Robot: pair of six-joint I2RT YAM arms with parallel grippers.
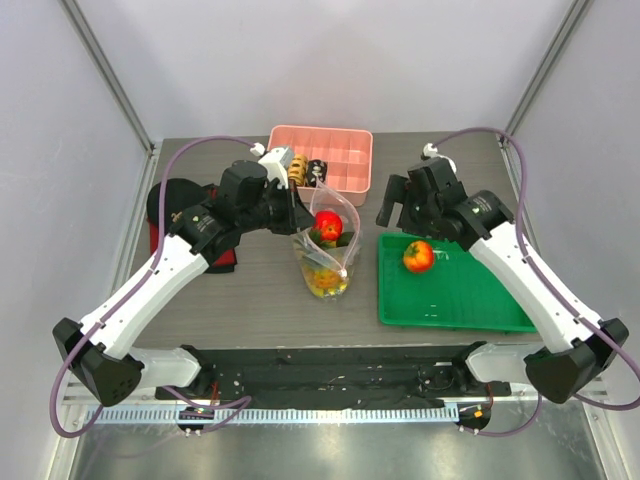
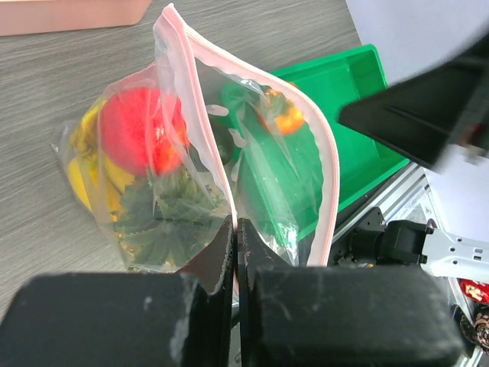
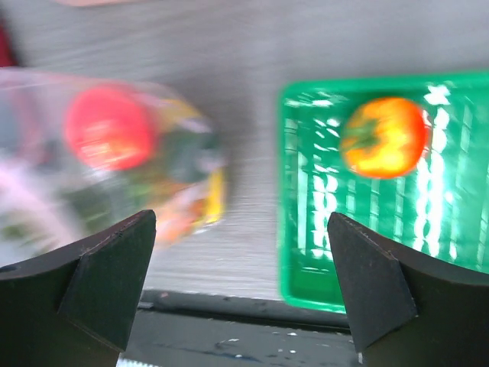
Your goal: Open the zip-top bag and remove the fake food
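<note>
The clear zip-top bag (image 1: 330, 250) stands on the table between the arms, its pink-edged mouth (image 2: 260, 84) gaping open. Inside it are a red round fruit (image 2: 141, 130), a pineapple's green crown (image 2: 172, 214) and a yellow banana (image 2: 84, 183). My left gripper (image 2: 235, 229) is shut on the bag's zip edge and holds it up; from above it (image 1: 298, 215) sits at the bag's left top. One red-orange round fruit (image 1: 418, 256) lies on the green tray (image 1: 450, 305). My right gripper (image 3: 241, 218) hangs open and empty over the tray's left edge, the blurred bag (image 3: 114, 168) to its left.
A pink compartment box (image 1: 345, 150) stands at the back behind the bag, with small patterned rolled bundles in its left cells. A red and black object (image 1: 165, 215) lies at the far left under the left arm. The green tray's near rim (image 3: 306, 294) is close to the table's front edge.
</note>
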